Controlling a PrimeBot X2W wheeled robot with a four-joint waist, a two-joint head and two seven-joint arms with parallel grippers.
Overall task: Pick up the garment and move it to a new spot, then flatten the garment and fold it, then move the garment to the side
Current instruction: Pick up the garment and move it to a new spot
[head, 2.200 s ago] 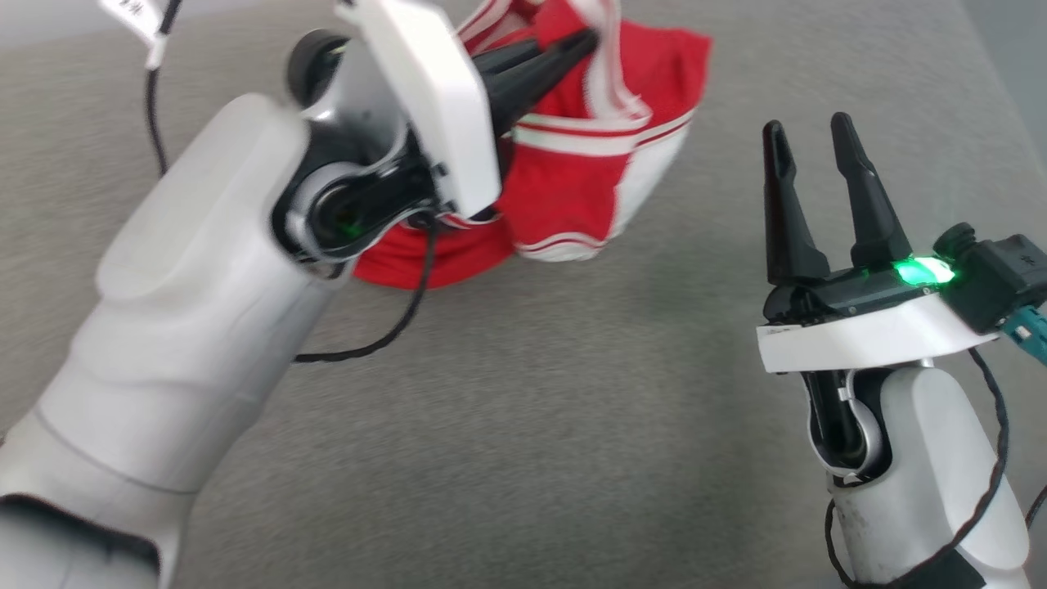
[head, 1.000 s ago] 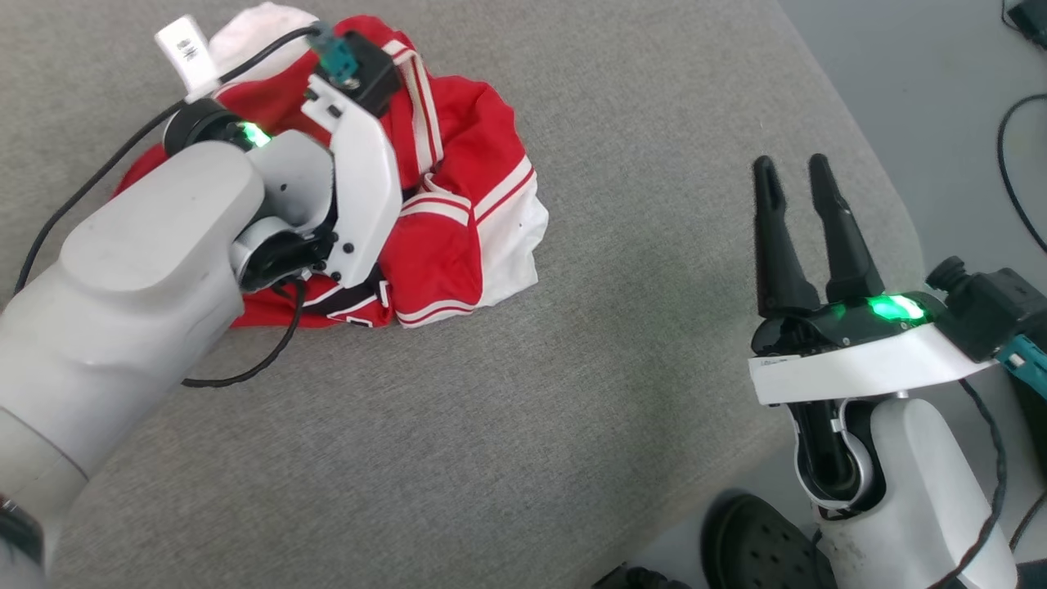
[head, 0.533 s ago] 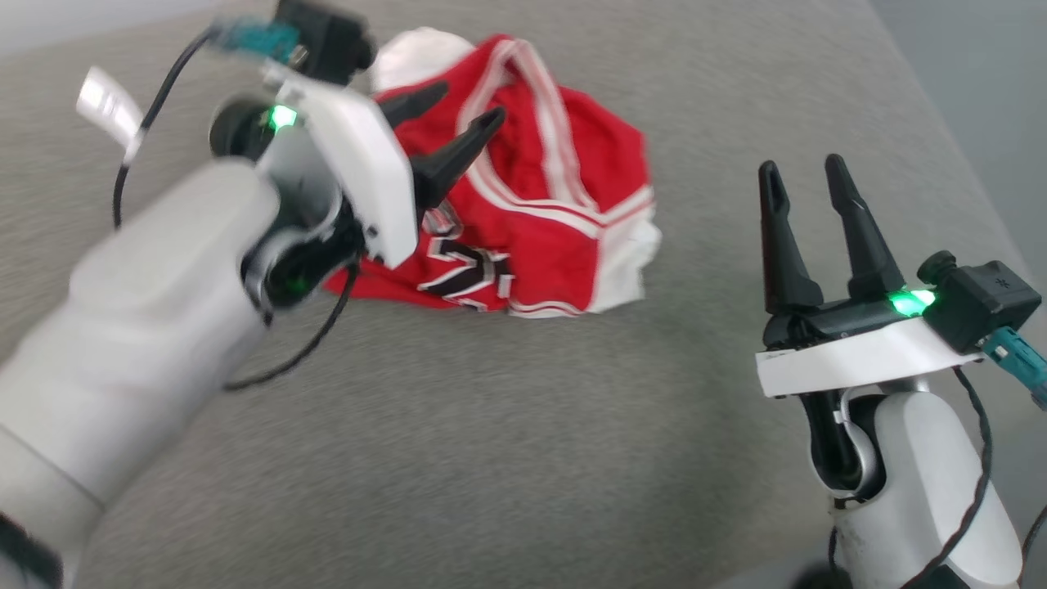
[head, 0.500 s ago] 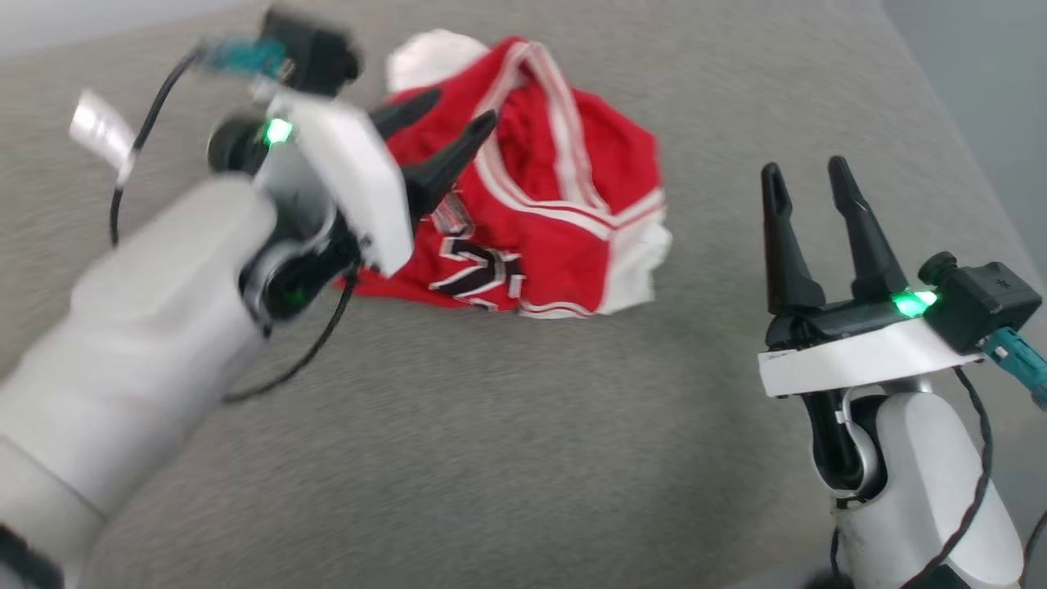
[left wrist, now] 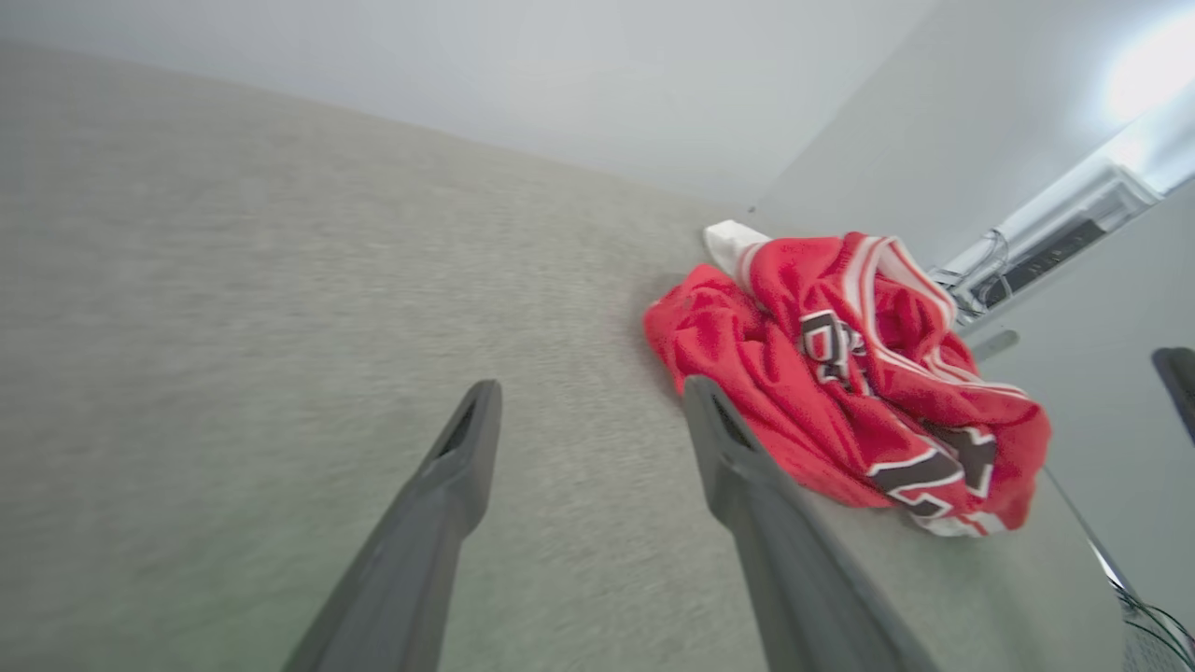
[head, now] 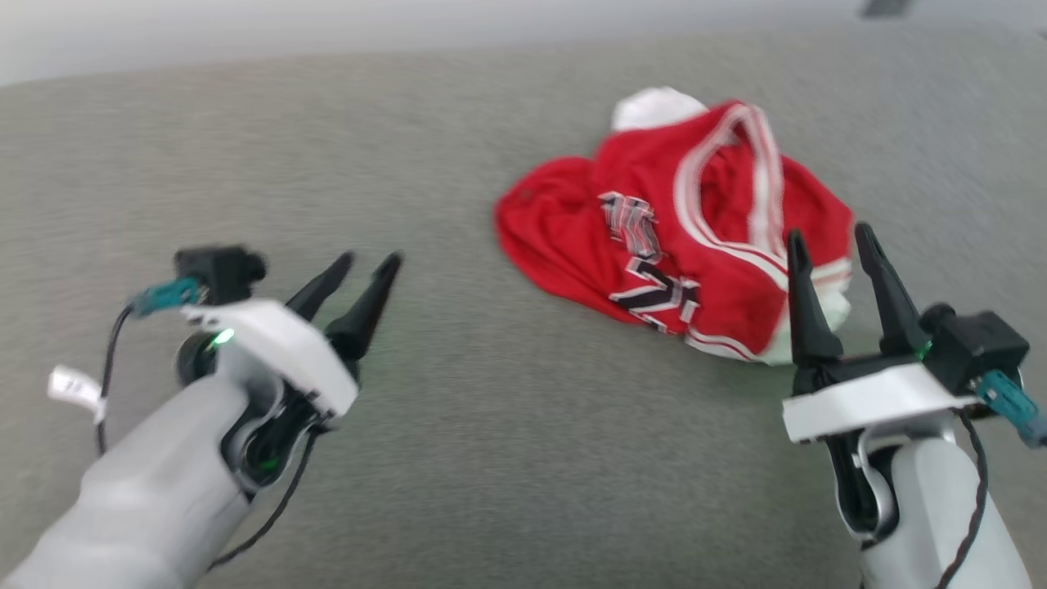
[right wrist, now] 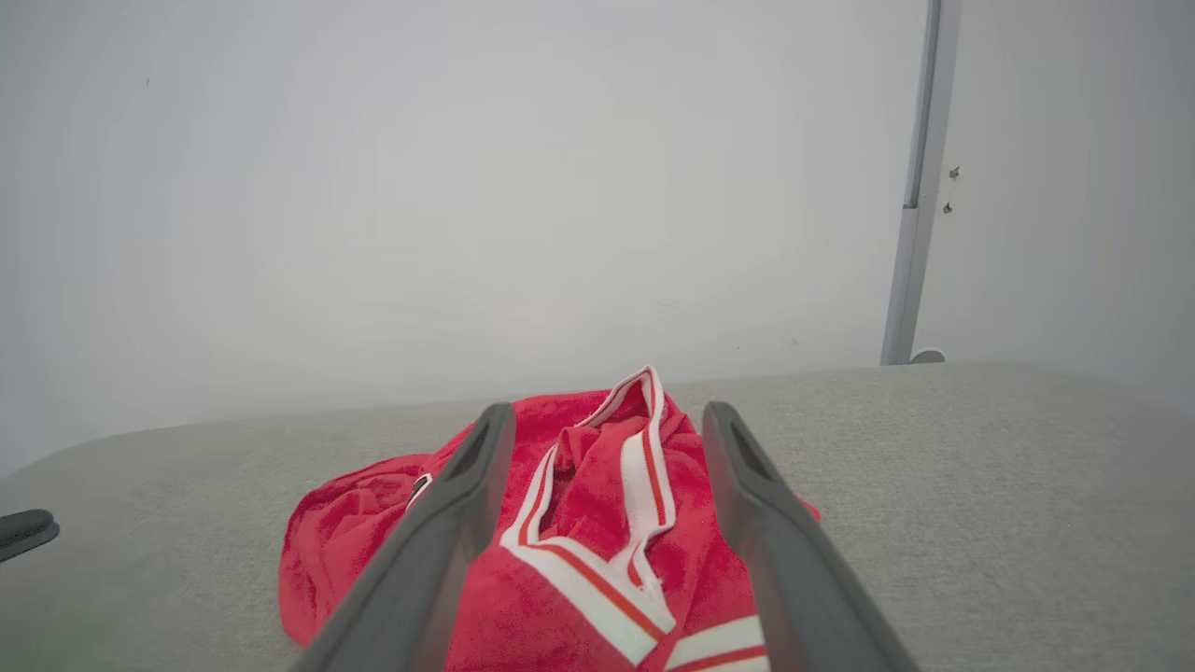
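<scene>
The garment (head: 679, 237) is a red jersey with white striped trim and black lettering, lying crumpled in a heap on the grey cloth surface (head: 491, 458), right of centre. It also lies ahead of my left gripper in the left wrist view (left wrist: 840, 373) and between the right fingers in the right wrist view (right wrist: 597, 523). My left gripper (head: 366, 264) is open and empty at the lower left, well clear of the heap. My right gripper (head: 826, 237) is open at the lower right, its fingertips just in front of the garment's near right edge.
A pale wall (right wrist: 467, 187) rises behind the grey surface. A white bit of sleeve (head: 654, 106) sticks out at the heap's far side. Cables (left wrist: 990, 271) and floor lie past the surface's right edge.
My left gripper has drawn back from the garment to the lower left, open and empty. The head camera has turned, so the heap now sits further right, close to my right gripper.
</scene>
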